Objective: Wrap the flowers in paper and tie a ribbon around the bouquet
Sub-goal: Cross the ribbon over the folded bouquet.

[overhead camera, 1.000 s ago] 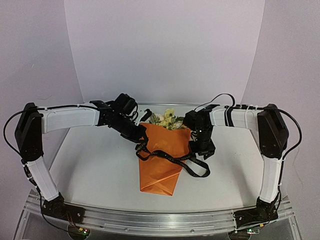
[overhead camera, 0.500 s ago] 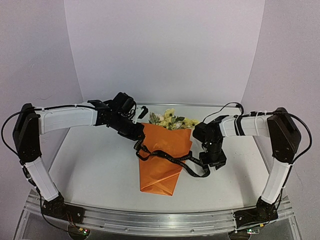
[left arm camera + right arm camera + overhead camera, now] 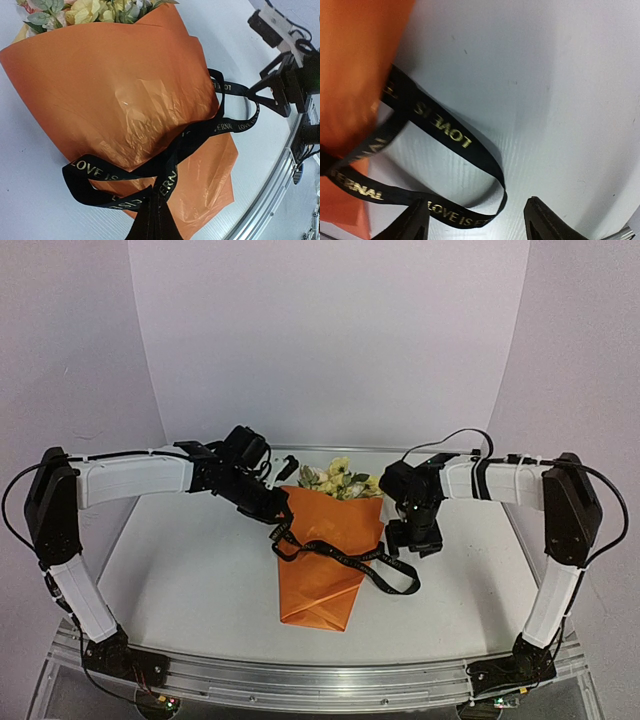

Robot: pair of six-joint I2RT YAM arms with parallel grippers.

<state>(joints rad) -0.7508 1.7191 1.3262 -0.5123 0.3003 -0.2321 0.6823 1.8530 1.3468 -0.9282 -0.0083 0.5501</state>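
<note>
Orange cone of the bouquet [image 3: 322, 590] lies on the table [image 3: 180, 560], tip toward me, with the black ribbon [image 3: 345, 558] draped loosely across its middle. My left gripper [image 3: 276, 515] stays pinched on the ribbon at the cone's left edge. My right gripper [image 3: 410, 545] has swung back beside the right edge, jaws wider and empty above the slack loop. Flowers [image 3: 338, 480] poke out farthest away. I judge the knot still undone.

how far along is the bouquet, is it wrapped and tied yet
Wrapped: the flowers sit in the orange paper cone. In hand: the left tool is shut on the ribbon, which drapes loosely across the cone; the right tool hangs open over its loop. Left: no knot shows, so tying remains.
</note>
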